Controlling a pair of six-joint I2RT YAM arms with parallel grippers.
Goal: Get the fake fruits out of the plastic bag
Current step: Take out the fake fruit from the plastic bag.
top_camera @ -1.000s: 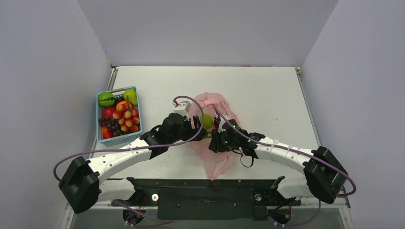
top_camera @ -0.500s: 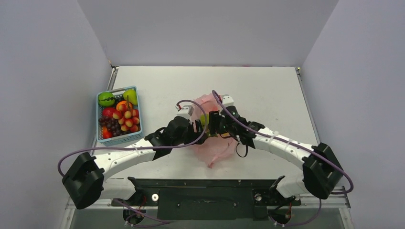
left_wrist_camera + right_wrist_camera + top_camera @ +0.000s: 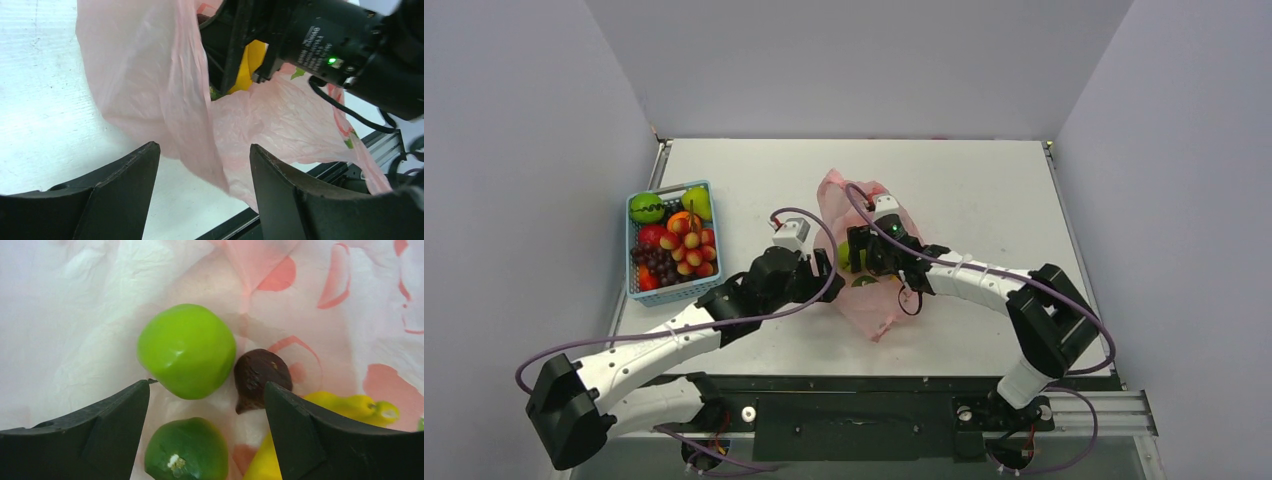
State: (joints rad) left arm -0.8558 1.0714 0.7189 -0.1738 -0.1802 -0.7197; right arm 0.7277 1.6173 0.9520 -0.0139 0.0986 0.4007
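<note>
From where I stand, the thin, crinkly, translucent pink plastic bag (image 3: 876, 300) lies in the middle of the white table (image 3: 984, 190), and both arms have closed in on it.

The right gripper (image 3: 207, 388) is pushed down inside the bag's mouth. Its fingers are spread wide and hold nothing. Right under it on the bag's floor sits a glossy light green apple (image 3: 186, 350). A small dark brown fruit (image 3: 262, 377) touches the apple's side, and a darker green round fruit (image 3: 187, 452) lies just beside the apple. A bunch of yellow bananas (image 3: 352, 405) lies at the edge, beside the brown fruit.

The left gripper (image 3: 204, 150) is moving away at the bag's left side. Its jaws stand well apart and a loose fold of pink film hangs between them without being pinched. The right arm's black body (image 3: 345, 55) fills the bag's opening in front of it and hides most of what lies inside.

Off to the left, well apart from the bag, a light-blue slatted plastic basket (image 3: 636, 290) sits on the table. It holds a green ball with a dark zigzag stripe (image 3: 646, 208), a red-yellow cluster of small round fruits (image 3: 691, 247) and some dark grapes (image 3: 655, 264).
</note>
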